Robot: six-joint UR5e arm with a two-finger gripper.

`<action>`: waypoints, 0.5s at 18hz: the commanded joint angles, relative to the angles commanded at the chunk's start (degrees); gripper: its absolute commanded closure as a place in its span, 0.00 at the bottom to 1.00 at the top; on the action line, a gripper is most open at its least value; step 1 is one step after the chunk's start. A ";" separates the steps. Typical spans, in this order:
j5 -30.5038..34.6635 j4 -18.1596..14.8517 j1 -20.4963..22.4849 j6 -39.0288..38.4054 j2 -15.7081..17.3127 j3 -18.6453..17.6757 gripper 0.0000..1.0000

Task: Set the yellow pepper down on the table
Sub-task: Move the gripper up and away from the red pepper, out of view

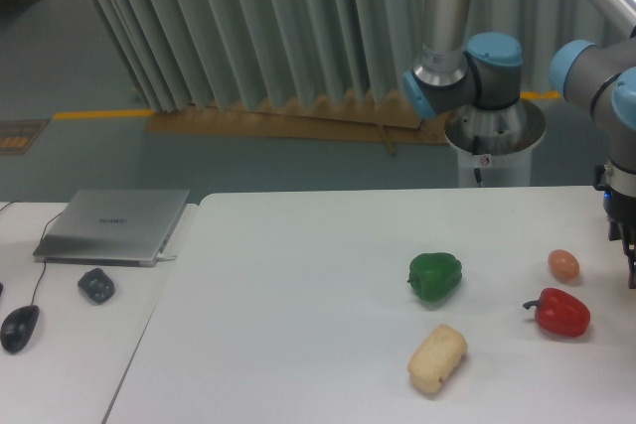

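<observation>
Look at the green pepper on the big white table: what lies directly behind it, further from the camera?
Behind the green pepper only bare white table shows, up to its far edge. The small patch its body hides cannot be checked. No yellow pepper is in view.

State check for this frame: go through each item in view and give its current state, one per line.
Silver laptop: lid closed, on the adjoining table.
Glossy green bell pepper: resting on the white table.
Red bell pepper: lying on its side.
Pale beige bread-like lump: lying flat.
Small orange egg-shaped item: resting, untouched.
Yellow pepper: not visible.
Gripper: cut off at the right edge, state unclear.
</observation>
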 joint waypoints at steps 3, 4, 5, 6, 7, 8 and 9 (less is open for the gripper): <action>0.00 0.04 0.11 -0.02 0.01 -0.20 0.00; 0.00 0.04 0.11 -0.02 0.09 -0.20 0.00; 0.00 0.04 0.11 -0.02 0.01 -0.20 0.00; 0.00 0.04 0.11 -0.20 0.09 -0.20 0.00; 0.00 0.04 0.11 -0.37 0.01 -0.20 0.00; 0.00 0.04 0.11 -0.55 0.09 -0.20 0.00; 0.00 0.04 0.11 -0.73 0.09 -0.20 0.00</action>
